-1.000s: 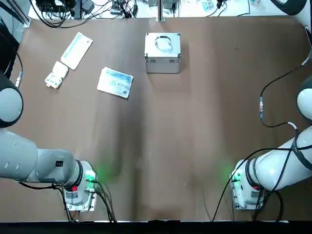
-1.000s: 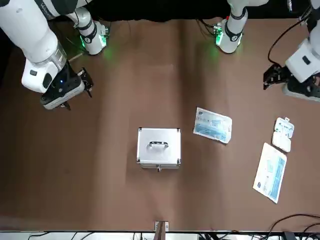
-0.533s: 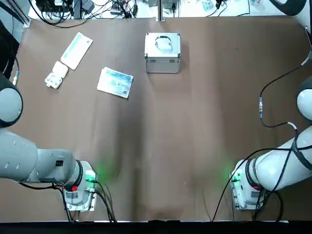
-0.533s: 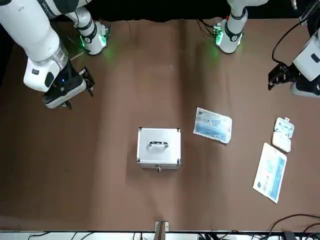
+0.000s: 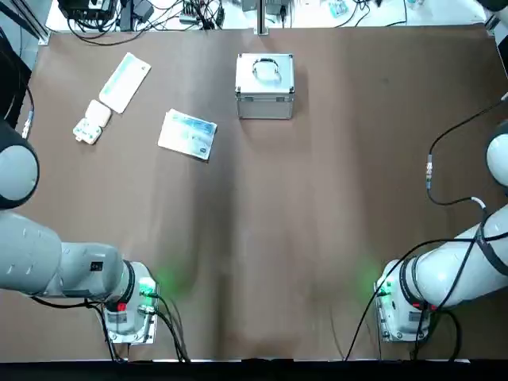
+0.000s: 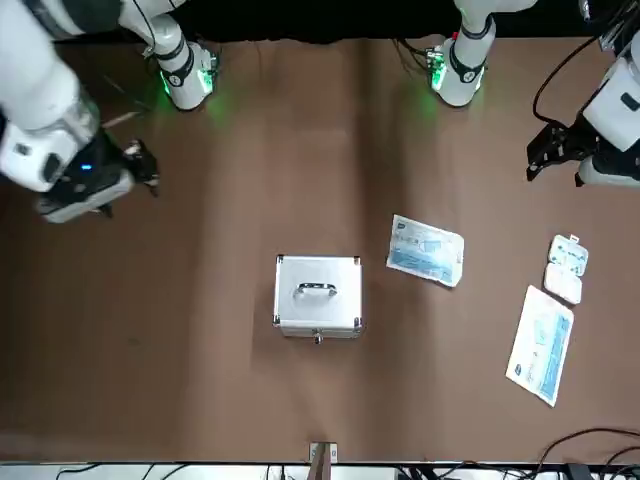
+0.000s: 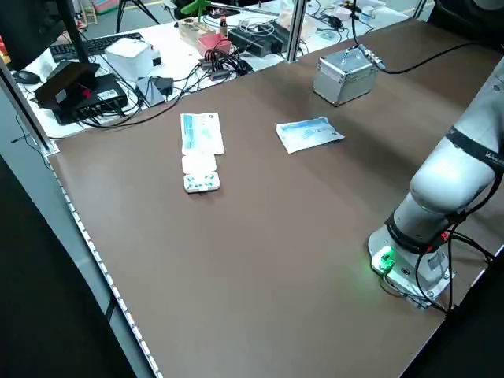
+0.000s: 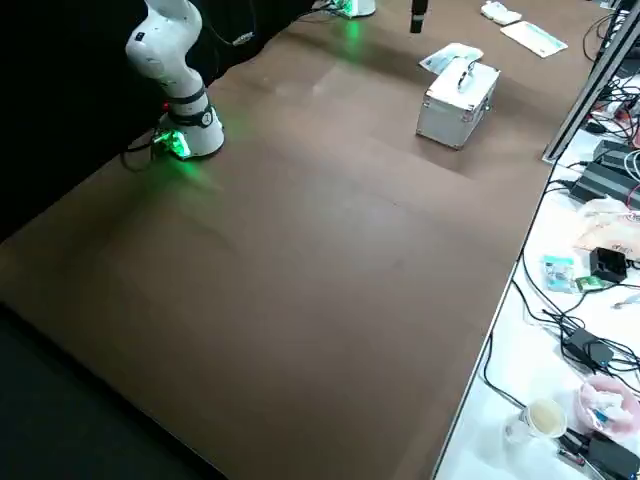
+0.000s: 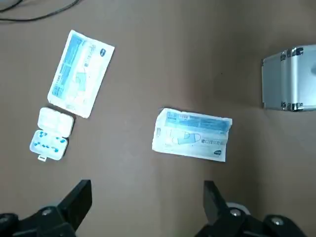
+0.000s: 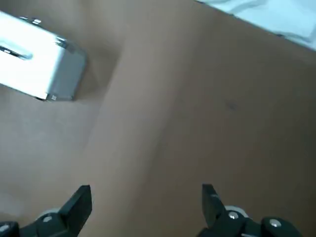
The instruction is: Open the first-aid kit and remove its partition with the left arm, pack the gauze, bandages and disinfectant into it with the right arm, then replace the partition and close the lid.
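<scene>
Find the lid shut on the silver case, between both grippers and farther out from the robot's bases. Note left gripper above the table – fingers wide apart, empty. Inward of it, see a blue-printed packet; farther out, a longer packet just beside an open white box. Read right gripper likewise – spread, holding nothing.

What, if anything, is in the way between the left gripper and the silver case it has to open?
Nothing visible blocks the silver case: its lid has nothing on it. The left gripper hangs over the table, open. A flat blue-printed packet lies beside the case, too low to be much of an obstacle.
</scene>
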Robot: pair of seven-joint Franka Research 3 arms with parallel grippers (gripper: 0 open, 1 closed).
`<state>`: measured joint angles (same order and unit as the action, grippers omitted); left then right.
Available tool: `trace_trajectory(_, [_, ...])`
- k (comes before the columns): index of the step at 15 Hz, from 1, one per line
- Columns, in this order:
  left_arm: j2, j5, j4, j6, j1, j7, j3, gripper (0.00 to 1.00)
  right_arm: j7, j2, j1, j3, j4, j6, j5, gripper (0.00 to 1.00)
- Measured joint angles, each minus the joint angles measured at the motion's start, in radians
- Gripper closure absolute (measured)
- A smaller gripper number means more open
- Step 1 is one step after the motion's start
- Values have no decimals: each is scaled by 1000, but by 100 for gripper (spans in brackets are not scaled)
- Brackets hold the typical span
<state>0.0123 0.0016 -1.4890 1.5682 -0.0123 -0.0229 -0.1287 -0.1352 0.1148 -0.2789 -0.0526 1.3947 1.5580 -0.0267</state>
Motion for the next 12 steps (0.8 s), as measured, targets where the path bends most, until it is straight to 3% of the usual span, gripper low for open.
trace_trajectory(4, [20, 0, 23, 0, 5, 0, 2, 0, -1, -6, 88, -10, -121, -140, -50, 1])
trace_trajectory(7, [37, 0, 26, 1, 10, 0, 3, 0, 1, -7, 129, -14, -168, -220, -61, 1])
trace_trajectory(10, [50, 0, 32, 2, 11, 0, 4, 0, 1, -7, 162, -14, -197, -388, -61, 1])
trace_trajectory(12, [58, 0, 42, 2, 11, -1, 5, 0, 2, -8, 190, -15, -209, -421, -61, 1])
